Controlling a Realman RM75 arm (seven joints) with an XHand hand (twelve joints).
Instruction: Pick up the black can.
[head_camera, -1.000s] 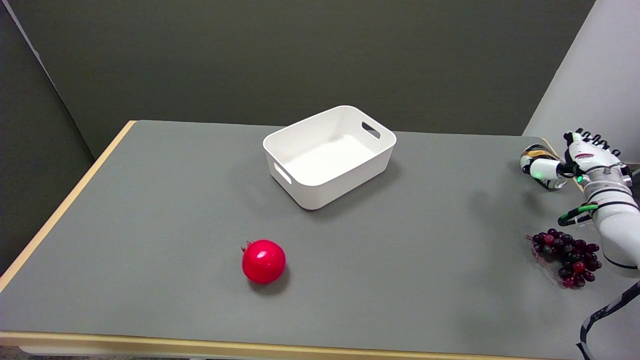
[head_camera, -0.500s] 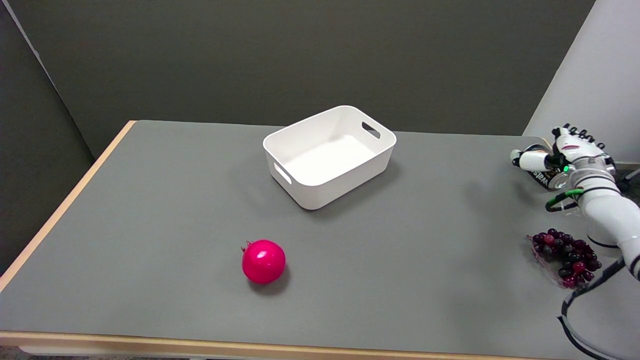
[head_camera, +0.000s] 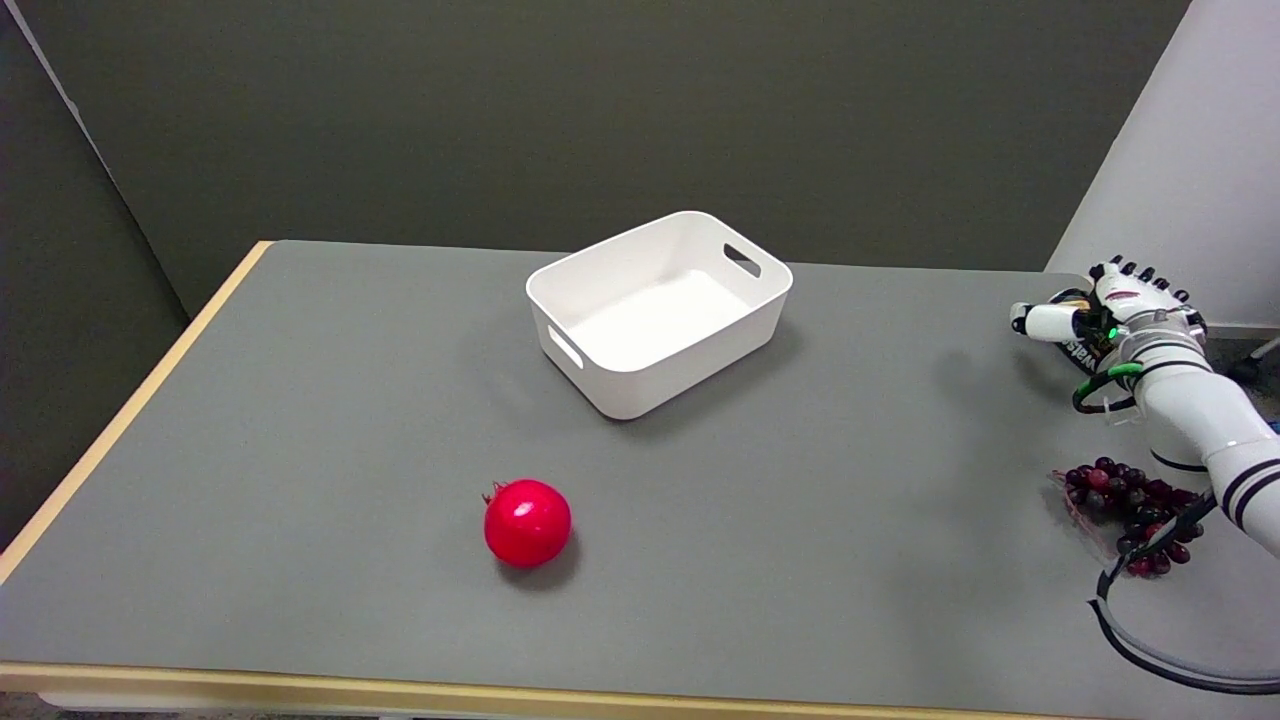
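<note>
right hand (head_camera: 1120, 310) is wrapping around the black can (head_camera: 1080, 352), holding it tight so it is not slipping | can is sitting by the hand, near the table's (head_camera: 300, 400) far right edge, beyond the grapes (head_camera: 1125, 500)

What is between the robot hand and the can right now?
Nothing visible. The robot hand is still open beside the can at the table's far right; the grapes lie nearer, clear of the grasp.
</note>
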